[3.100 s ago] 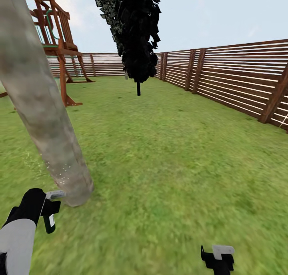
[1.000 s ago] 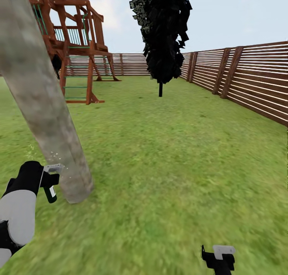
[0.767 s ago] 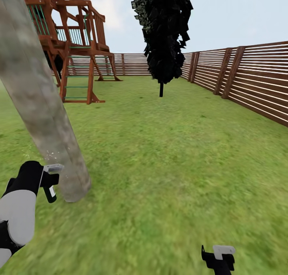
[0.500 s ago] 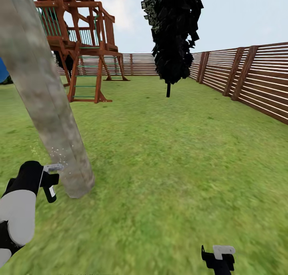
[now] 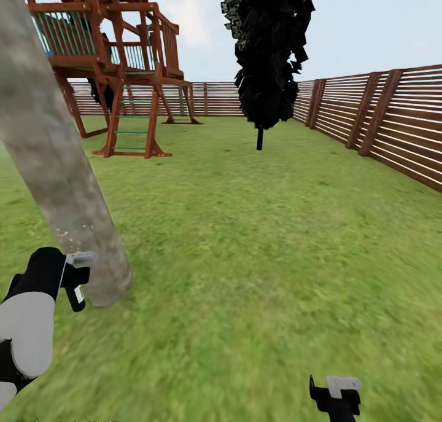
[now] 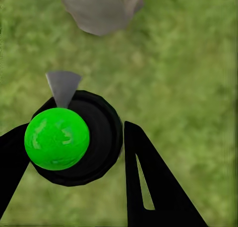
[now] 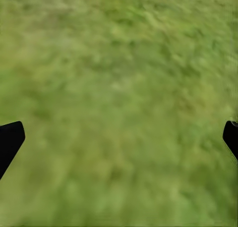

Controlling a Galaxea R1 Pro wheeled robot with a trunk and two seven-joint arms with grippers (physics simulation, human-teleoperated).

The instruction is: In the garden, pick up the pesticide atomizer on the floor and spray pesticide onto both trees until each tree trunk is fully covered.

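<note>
Lawn (image 5: 258, 256): left fingers (image 6: 148, 187) clamped on atomizer (image 6: 74, 138), nozzle toward near tree trunk (image 5: 61, 182) just beside; right fingers (image 7: 12, 138) apart.

- Left arm: white forearm segment and black wrist enter the head view from the lower-left corner, reaching forward at low height.
- Left hand (image 5: 72, 274): fingers (image 6: 148, 187) closed around the pesticide atomizer (image 6: 74, 138), one black finger on each side of its round body; in the left wrist view the green cap and grey nozzle show between them.
- Right hand (image 5: 334, 397): at the lower edge of the head view, right of centre, pointing down; fingertips (image 7: 10, 138) spread wide apart at opposite edges of the right wrist view, nothing between them.
</note>
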